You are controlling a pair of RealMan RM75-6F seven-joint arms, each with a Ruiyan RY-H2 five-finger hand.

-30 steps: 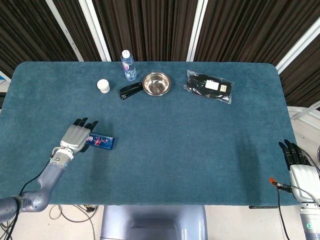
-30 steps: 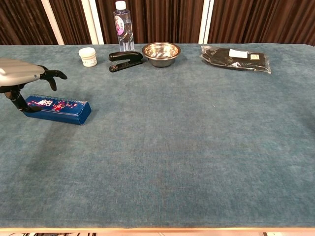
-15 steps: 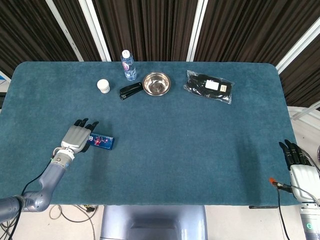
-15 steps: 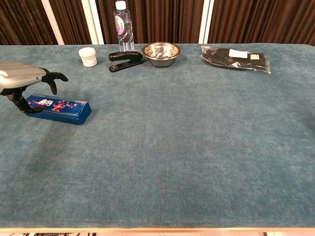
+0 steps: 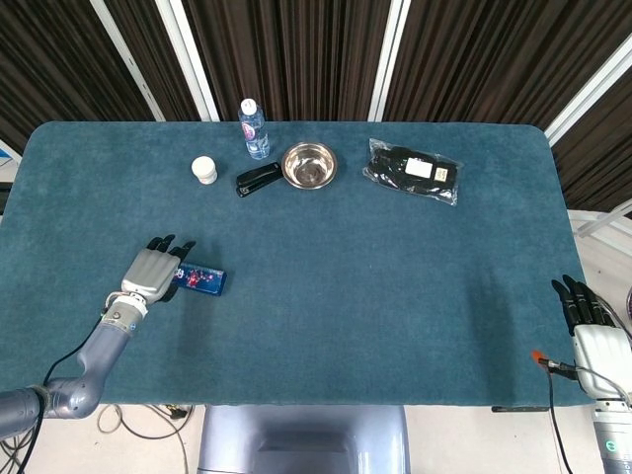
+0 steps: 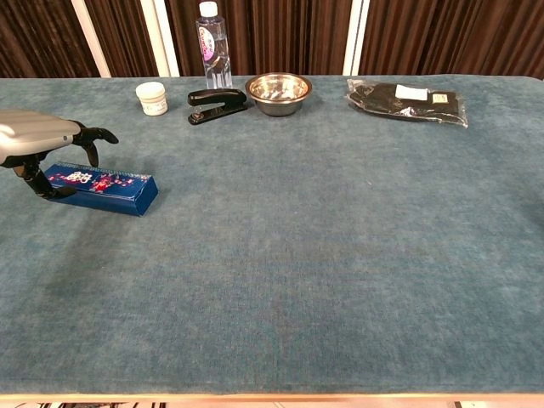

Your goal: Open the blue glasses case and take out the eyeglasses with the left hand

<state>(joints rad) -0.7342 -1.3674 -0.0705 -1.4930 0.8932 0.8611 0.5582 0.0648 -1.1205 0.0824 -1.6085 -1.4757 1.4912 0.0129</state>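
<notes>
- Head view: near the table's [image 5: 395,326] left edge, the left hand [image 5: 150,272] has crept lower over the closed blue glasses case [image 5: 202,280], fingers spread, gripping nothing.
- Chest view: fingertips [image 6: 38,185] now touch the case's left end; opening not yet begun. The right hand [image 5: 592,326] idles open off the right edge.

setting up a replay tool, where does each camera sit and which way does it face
Head view: sits high, looks steeply down on the whole table; shows the left hand and forearm over the blue case, and the right hand off the table's right edge.
Chest view: sits low at the near edge, looks across to the curtains; only the left hand shows.
Both share the case, bottle, stapler, bowl.
</notes>
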